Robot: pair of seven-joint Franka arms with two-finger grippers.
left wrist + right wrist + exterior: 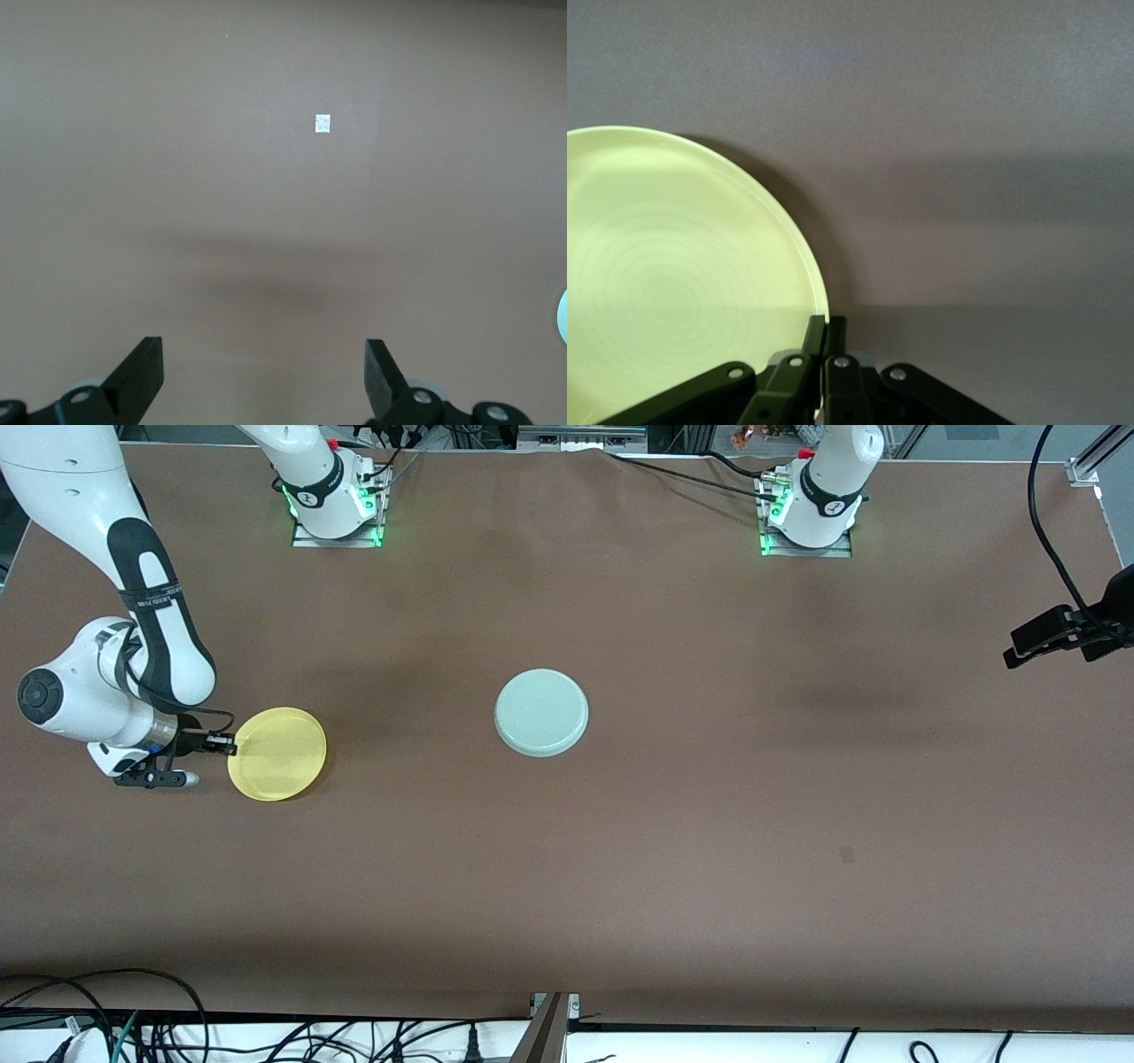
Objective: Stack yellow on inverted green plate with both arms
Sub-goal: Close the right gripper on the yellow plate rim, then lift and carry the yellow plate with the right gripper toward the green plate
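The yellow plate (279, 755) is at the right arm's end of the table, and my right gripper (226, 742) is shut on its rim. In the right wrist view the fingers (826, 323) pinch the plate's edge (673, 283), and a shadow lies on the cloth beside it. The pale green plate (541, 712) lies upside down in the middle of the table, its flat underside up. My left gripper (1032, 642) hangs open and empty over the left arm's end of the table. Its wrist view shows bare cloth between the fingers (264, 372) and a sliver of the green plate (563, 314).
The brown cloth covers the whole table (620, 886). The two arm bases (337, 509) (811, 518) stand along the edge farthest from the front camera. A small patch (848, 855) marks the cloth nearer to that camera. Cables (106, 1019) lie along the near edge.
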